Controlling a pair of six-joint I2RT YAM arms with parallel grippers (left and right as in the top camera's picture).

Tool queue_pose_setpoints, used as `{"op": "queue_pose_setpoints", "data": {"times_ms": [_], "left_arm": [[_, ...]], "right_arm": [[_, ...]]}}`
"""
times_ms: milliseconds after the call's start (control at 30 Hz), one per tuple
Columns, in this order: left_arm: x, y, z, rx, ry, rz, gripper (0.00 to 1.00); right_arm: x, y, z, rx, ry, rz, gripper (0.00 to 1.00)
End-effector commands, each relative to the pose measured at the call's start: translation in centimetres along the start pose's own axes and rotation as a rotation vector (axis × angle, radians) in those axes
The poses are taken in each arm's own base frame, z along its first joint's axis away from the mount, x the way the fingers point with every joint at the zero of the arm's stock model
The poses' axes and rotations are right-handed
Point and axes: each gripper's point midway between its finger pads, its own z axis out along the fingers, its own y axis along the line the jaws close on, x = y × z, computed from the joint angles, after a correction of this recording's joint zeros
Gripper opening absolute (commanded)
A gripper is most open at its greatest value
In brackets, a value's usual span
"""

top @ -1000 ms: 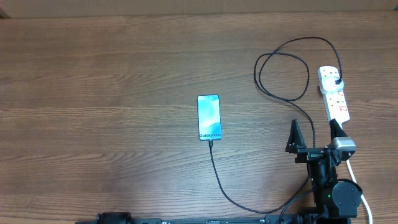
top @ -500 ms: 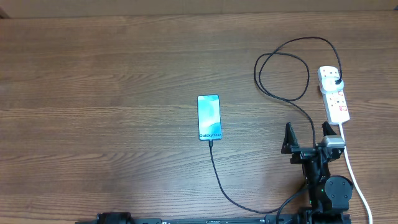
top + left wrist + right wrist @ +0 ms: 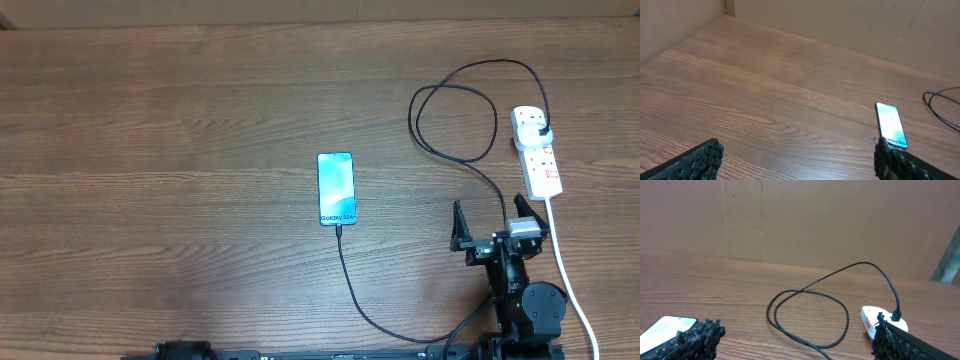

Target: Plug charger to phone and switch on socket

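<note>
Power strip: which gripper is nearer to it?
Right. The right gripper hovers open just short of the near end of the power strip, not touching it. The left gripper is far off, on the other side of the phone.

phone (image 3: 336,188) is lying near centre of table (image 3: 150,150). socket (image 3: 536,152) is lying at phone's 3 o'clock, well apart. charger (image 3: 341,245) is running from phone's 6 o'clock end, looping at 2 o'clock, plugging into socket's 12 o'clock end. right gripper (image 3: 490,222) is sitting at socket's 7 o'clock.
</note>
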Motion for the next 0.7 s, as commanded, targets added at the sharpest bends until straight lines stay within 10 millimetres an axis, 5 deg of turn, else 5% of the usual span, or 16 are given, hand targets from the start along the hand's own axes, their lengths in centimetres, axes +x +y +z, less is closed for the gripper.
{"op": "queue_pose_setpoints", "data": {"times_ms": [0,667], "left_arm": [[-0.22,0.24,-0.31,-0.015,-0.022,-0.012,1.0],[-0.22,0.24,-0.31,-0.015,-0.022,-0.012,0.99]], "right_arm": [[0.5,-1.24,-0.06,0.067,0.006,0.098,1.0],[0.6,-1.9,-0.11,0.105,0.006,0.155,1.0]]}}
